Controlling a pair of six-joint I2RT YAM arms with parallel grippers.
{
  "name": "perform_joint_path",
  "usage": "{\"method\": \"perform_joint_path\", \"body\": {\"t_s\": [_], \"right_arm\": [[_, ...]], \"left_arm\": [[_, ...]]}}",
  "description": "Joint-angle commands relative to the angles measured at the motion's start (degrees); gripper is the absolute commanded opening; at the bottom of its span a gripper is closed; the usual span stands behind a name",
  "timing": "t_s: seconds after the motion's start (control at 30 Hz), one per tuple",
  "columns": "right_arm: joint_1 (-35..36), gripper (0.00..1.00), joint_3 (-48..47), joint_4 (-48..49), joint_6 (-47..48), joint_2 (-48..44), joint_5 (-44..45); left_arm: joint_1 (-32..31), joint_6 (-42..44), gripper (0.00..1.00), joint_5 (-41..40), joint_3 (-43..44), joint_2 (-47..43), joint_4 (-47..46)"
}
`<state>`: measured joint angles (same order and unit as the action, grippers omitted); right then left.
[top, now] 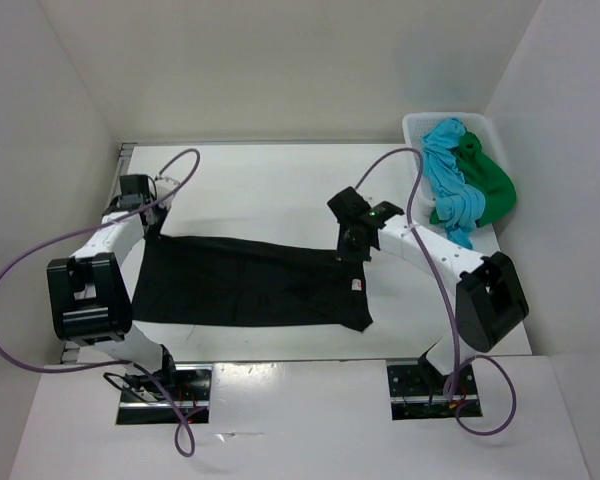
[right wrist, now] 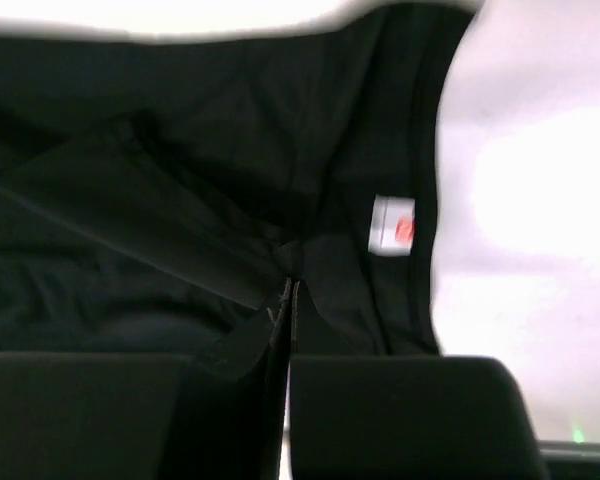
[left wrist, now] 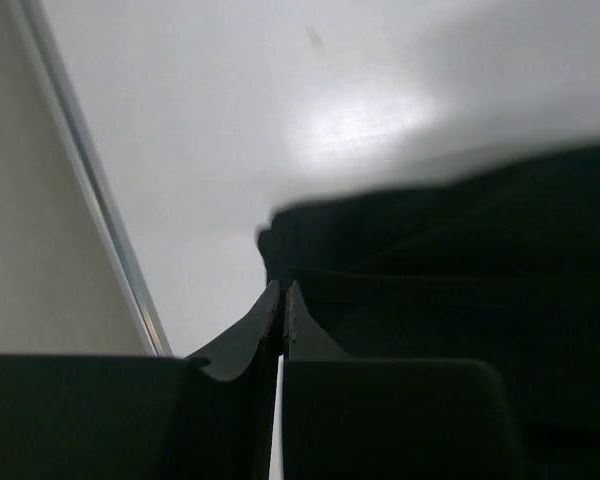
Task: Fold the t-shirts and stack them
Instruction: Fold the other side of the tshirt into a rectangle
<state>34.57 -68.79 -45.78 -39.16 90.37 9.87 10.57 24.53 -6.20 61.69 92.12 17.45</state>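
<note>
A black t-shirt (top: 240, 285) lies spread across the middle of the white table, its collar end to the right with a small white label (right wrist: 392, 225). My left gripper (top: 152, 228) is at the shirt's far left corner. Its jaws are shut, with the black cloth (left wrist: 460, 260) gathered at the tips (left wrist: 282, 292). My right gripper (top: 352, 250) sits at the far right corner near the collar. It is shut (right wrist: 290, 285) on a pinched fold of the black cloth (right wrist: 130, 200). A turquoise t-shirt (top: 450, 165) and a green t-shirt (top: 490, 185) lie bunched in the basket.
The white mesh basket (top: 412, 128) stands at the back right corner against the wall. White walls close in the table on the left, back and right. Purple cables loop beside both arms. A metal rail (left wrist: 100, 200) runs along the table's left edge.
</note>
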Motion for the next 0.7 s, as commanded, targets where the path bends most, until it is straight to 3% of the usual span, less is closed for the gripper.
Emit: {"method": "perform_joint_path", "body": {"t_s": [0.0, 0.33, 0.67], "right_arm": [[2.7, 0.0, 5.3, -1.2, -3.6, -4.8, -4.0], [6.9, 0.0, 11.0, -0.7, -7.3, -5.9, -7.8], [7.5, 0.0, 13.7, -0.2, -8.4, -5.4, -8.4]], "left_arm": [[0.0, 5.2, 0.0, -0.8, -5.7, -5.4, 1.5], [1.1, 10.1, 0.0, -3.2, -13.3, -8.1, 5.0], [2.3, 10.6, 0.0, -6.5, -12.8, -3.4, 2.8]]}}
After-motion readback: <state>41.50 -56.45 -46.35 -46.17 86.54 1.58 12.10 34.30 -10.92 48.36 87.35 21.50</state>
